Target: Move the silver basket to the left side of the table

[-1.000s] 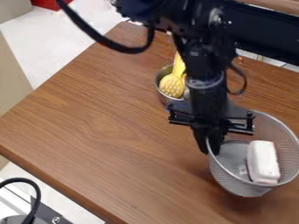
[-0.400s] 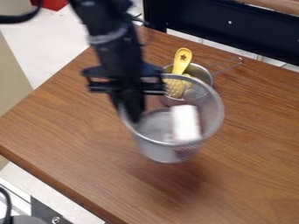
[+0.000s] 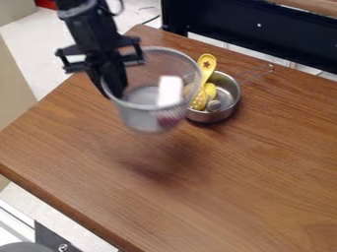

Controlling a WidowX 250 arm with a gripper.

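At the upper left of the table, the gripper [image 3: 115,91] is shut on the left rim of the silver basket [image 3: 146,119]. The mesh basket hangs above the wood, with its shadow on the table below and to the right. A white block [image 3: 170,91] lies inside it, with something dark red beside the block near the bottom.
A metal pot [image 3: 212,115] stands just right of the basket, its wire handle pointing to the upper right. It holds a yellow slotted spoon [image 3: 206,66] and other small items. The brown table [image 3: 217,187] ends at a slanting left edge.
The gripper has carried the basket, with the block inside, from the table's right side to the upper left, lifting it. The pot, at first partly hidden by the arm, now shows nearly whole.
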